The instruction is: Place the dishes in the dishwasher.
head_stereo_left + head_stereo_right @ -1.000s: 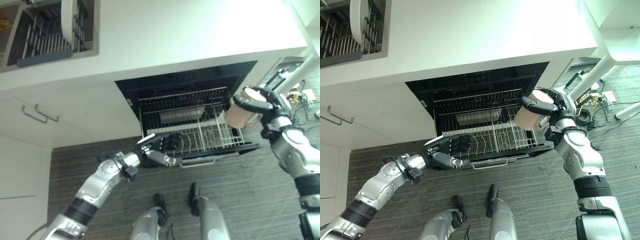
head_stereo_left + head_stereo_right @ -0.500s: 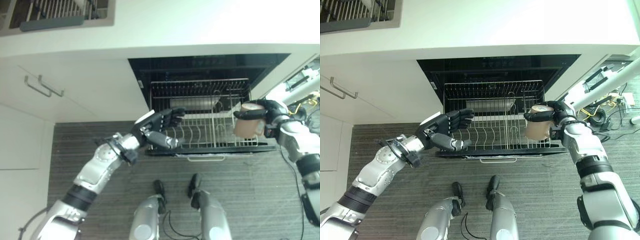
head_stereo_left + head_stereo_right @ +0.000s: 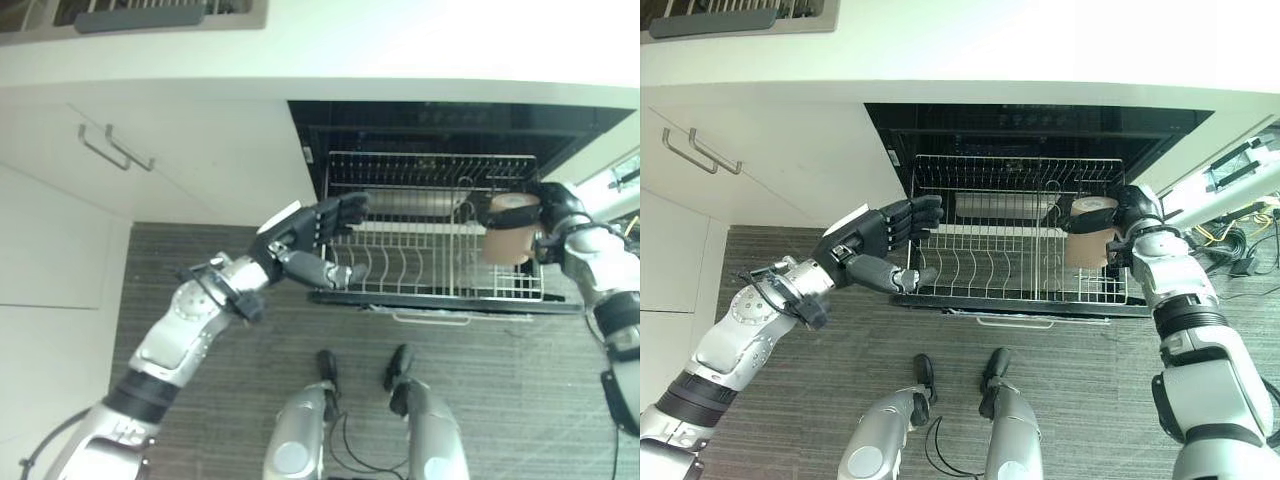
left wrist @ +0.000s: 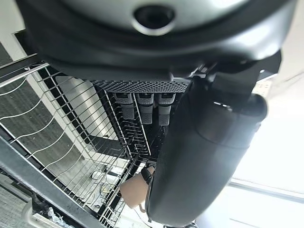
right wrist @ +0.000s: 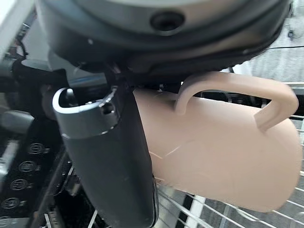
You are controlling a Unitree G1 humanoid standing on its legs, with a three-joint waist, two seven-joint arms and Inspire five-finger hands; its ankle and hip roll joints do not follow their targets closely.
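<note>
The dishwasher (image 3: 450, 120) stands open with its wire rack (image 3: 420, 262) pulled out over the floor. My right hand (image 3: 1137, 212) is shut on a beige mug (image 3: 508, 238), held upside down over the rack's right end; the right wrist view shows the mug (image 5: 223, 156) with its handle outward and my thumb (image 5: 111, 156) across it. My left hand (image 3: 305, 238) is open at the rack's front left corner, fingers (image 4: 142, 107) straight over the wires and thumb close to the front rail. Whether it touches the rack is unclear.
A steel dish (image 3: 405, 203) lies at the back of the rack. White cabinet doors with bar handles (image 3: 115, 148) stand to the left, under a white counter (image 3: 400, 40) with a dish drainer (image 3: 140, 15) at its far left. White poles and cables (image 3: 1240, 185) are at the right.
The camera has shifted. My right hand has carried the mug down and in over the rack's right end. My left hand has risen slightly along the rack's left corner.
</note>
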